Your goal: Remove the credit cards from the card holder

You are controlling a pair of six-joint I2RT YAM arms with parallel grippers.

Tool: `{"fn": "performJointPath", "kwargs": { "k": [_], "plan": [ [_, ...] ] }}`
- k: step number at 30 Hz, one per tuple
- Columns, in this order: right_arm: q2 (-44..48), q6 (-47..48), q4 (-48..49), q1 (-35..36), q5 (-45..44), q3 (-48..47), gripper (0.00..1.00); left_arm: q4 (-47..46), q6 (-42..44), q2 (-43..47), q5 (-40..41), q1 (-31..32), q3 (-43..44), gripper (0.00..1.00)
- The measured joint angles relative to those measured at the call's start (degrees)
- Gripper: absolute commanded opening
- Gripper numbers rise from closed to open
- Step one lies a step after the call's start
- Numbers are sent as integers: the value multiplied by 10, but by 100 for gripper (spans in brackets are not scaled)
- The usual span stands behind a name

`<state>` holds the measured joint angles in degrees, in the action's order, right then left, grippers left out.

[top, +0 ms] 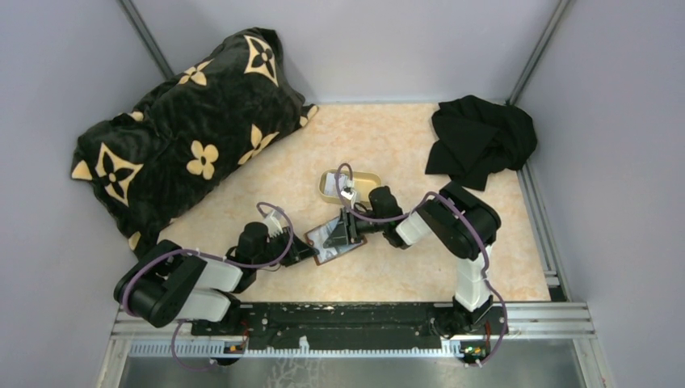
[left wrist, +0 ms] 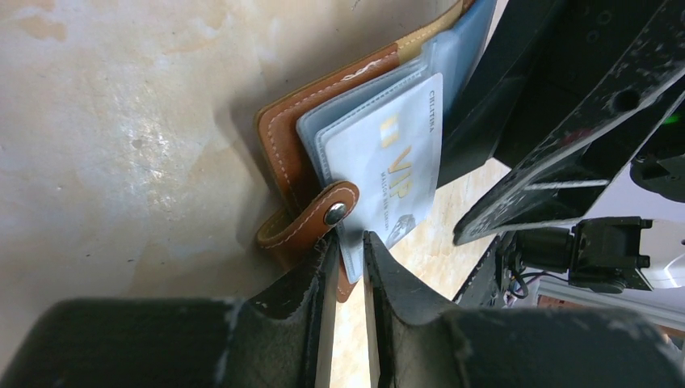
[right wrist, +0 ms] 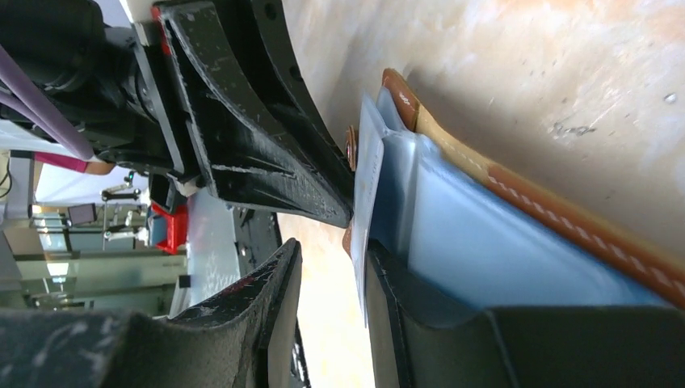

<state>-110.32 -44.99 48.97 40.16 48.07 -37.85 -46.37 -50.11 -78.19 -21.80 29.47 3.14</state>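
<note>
The left arm (top: 182,287) and right arm (top: 456,230) are black and white. Purple cables (top: 487,271) loop along them. Black fingers (left wrist: 295,311) look scratched.

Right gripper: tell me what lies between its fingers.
Right wrist view: a white card, edge-on, sticking out of the card holder, stands inside the right gripper, close to one finger; otherwise bare gap.

Open card holder (left wrist: 284,139) with white card (left wrist: 388,166)
</note>
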Motion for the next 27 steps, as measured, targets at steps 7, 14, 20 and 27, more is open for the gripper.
{"fn": "performJointPath", "kwargs": {
  "k": [7, 14, 20, 27],
  "plan": [
    [-7, 14, -29, 18, 0, -1, 34, -2, 0, -9, -5, 0, 5, 25],
    [-16, 9, -24, 17, 1, -1, 33, -2, 0, -9, -5, 0, 5, 24],
    [-14, 14, -38, -3, 15, -1, 33, -8, 0, -17, -5, 0, 6, 24],
    [2, 36, -80, -25, 24, -1, 33, -23, -2, -30, -8, 0, 7, 24]
  ]
}}
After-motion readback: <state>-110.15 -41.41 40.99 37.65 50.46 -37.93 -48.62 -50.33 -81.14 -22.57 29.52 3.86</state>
